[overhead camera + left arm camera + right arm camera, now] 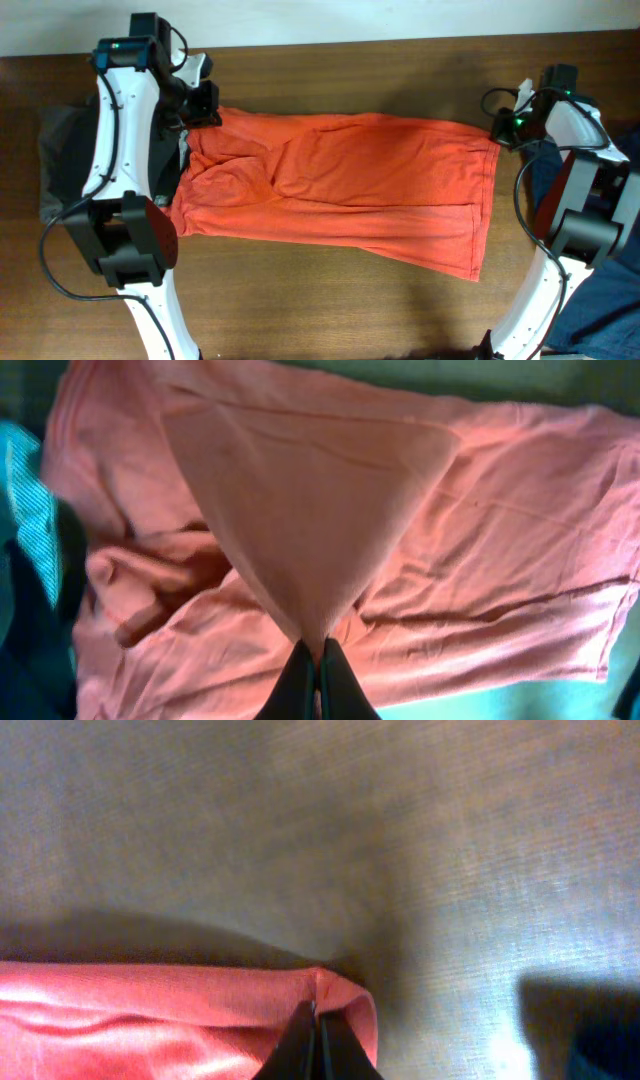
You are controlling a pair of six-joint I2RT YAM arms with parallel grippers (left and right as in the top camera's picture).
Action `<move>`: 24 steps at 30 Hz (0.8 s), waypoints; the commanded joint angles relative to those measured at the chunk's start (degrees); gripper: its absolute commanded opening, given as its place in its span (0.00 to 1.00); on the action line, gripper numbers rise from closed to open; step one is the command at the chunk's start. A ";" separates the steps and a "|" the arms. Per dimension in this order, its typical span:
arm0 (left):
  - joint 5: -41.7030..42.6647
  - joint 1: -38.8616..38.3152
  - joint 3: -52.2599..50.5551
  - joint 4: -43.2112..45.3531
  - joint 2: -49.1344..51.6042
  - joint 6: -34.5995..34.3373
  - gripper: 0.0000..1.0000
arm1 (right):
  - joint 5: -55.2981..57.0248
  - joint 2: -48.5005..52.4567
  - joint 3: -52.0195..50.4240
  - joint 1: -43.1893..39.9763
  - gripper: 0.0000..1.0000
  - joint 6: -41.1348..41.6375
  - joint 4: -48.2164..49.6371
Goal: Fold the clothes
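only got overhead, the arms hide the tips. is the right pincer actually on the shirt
observer: yes. In the right wrist view the right pincer is shut on the corner of the shirt.
operator: and the left one
observer: In the left wrist view the left pincer is shut on a pinch of shirt, and the cloth fans out from it like a tent.
operator: one layer or more
observer: Cannot tell on the left. On the right the shirt's edge curls over just beside the tips.

The orange-red T-shirt (340,185) lay stretched across the wooden table (330,300) — my left gripper (205,105) at one far corner, my right gripper (500,128) at the other — dark garments (60,150) beside my left arm (120,120).
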 commanded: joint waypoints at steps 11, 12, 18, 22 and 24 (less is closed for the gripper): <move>-0.04 4.28 0.57 -4.85 -7.28 3.56 0.00 | -11.50 -17.07 0.81 -0.70 0.04 -7.41 -22.73; -0.72 4.28 0.57 -5.49 -7.28 3.96 0.00 | -10.84 -17.57 0.81 -0.70 0.04 -7.30 -24.17; -3.96 4.28 0.57 -7.50 -7.28 3.96 0.00 | -5.75 -17.77 0.35 -0.66 0.04 -6.23 -32.33; -6.25 4.28 0.57 -8.94 -7.28 4.37 0.00 | -1.68 -17.77 0.33 -0.63 0.04 -5.07 -36.87; -6.88 4.28 0.57 -9.33 -7.28 4.37 0.00 | -1.64 -17.75 0.31 -0.63 0.04 -5.35 -38.91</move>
